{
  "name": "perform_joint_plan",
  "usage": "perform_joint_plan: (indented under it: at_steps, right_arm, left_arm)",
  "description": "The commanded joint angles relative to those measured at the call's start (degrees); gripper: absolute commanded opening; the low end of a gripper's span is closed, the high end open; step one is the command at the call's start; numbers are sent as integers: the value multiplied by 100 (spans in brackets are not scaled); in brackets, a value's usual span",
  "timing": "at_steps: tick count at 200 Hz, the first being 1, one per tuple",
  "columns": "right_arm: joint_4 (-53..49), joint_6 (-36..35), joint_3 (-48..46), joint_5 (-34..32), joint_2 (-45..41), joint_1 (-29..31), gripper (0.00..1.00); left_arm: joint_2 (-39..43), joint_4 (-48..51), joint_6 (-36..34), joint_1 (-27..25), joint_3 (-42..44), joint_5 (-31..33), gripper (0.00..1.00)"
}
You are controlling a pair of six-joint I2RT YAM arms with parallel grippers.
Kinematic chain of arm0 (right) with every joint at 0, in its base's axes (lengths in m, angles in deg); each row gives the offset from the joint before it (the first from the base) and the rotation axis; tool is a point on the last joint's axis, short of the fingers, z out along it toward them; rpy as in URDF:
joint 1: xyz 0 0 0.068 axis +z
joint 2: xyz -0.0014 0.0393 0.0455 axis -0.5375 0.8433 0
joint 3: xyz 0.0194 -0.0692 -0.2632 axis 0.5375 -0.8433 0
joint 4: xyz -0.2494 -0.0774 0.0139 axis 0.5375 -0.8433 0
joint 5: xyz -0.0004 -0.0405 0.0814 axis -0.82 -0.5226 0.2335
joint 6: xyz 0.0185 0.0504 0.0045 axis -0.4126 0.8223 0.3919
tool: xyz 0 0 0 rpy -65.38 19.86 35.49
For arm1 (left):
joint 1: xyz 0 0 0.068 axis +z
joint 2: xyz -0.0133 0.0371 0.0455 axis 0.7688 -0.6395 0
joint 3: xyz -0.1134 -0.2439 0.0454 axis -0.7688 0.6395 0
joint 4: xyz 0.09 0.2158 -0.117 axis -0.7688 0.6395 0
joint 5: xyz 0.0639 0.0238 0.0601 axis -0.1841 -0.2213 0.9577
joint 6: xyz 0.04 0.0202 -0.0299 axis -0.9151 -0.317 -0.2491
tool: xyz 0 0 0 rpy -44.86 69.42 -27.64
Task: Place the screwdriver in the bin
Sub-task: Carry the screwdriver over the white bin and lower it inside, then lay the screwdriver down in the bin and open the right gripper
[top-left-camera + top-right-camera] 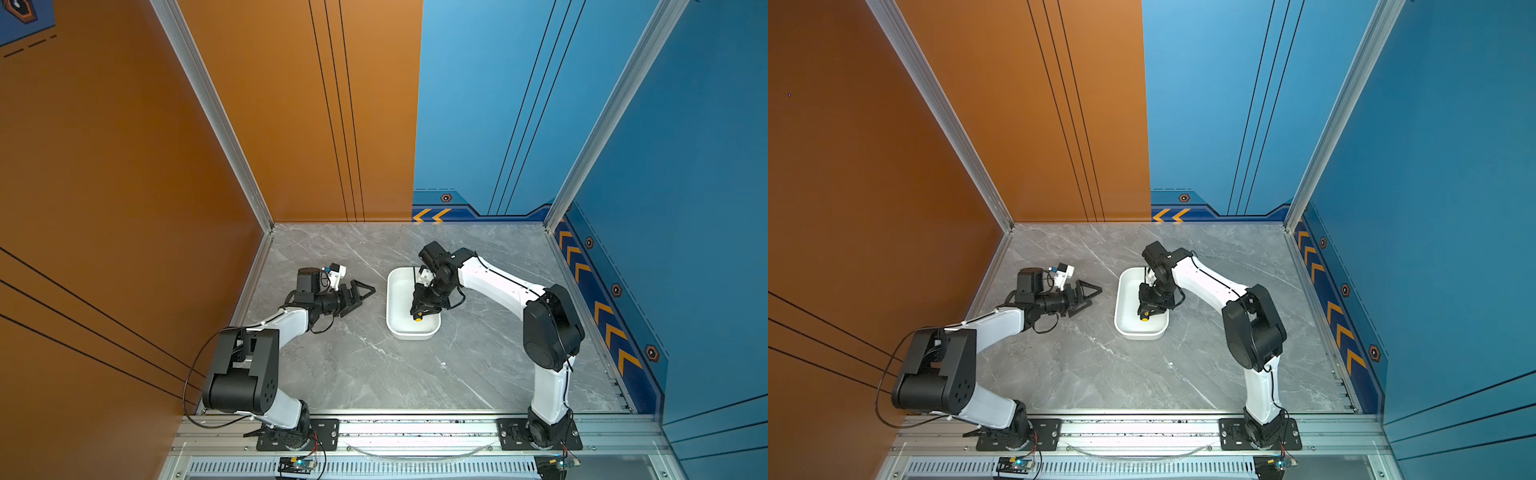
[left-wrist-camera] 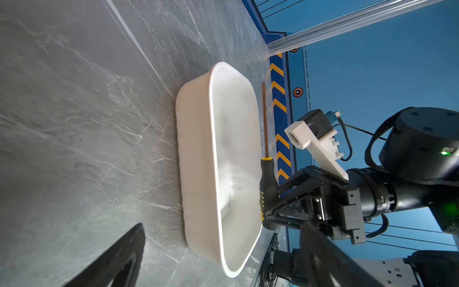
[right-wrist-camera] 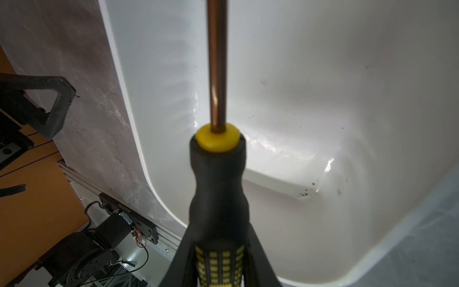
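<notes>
on the grey desk (image 1: 374, 374) our bin (image 1: 394, 299) sits mid-scene, the right gripper (image 1: 419, 313) over it, fingers clamped on the screwdriver (image 2: 267, 179) handle. the tool hangs just above the bin, long axis along the bin's length. the left gripper (image 1: 361, 293) waits beside it, fingers parted, empty. only the left wrist view shows the gap under the shaft.

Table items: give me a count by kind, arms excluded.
Screwdriver: 1, held by the right gripper above the bin.
Bin: 1, white, nothing lying in it.
Total: 2
</notes>
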Motion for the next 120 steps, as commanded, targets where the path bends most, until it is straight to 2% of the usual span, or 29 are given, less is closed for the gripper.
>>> perform_joint_plan:
  at_steps: [1, 120]
  right_arm:
    - [-36, -45, -12, -210, 157, 41, 0]
    - [-53, -78, 120, -339, 820, 121, 0]
  left_arm:
    - [15, -59, 9, 55, 82, -4, 98]
    - [-104, -104, -9, 81, 97, -39, 98]
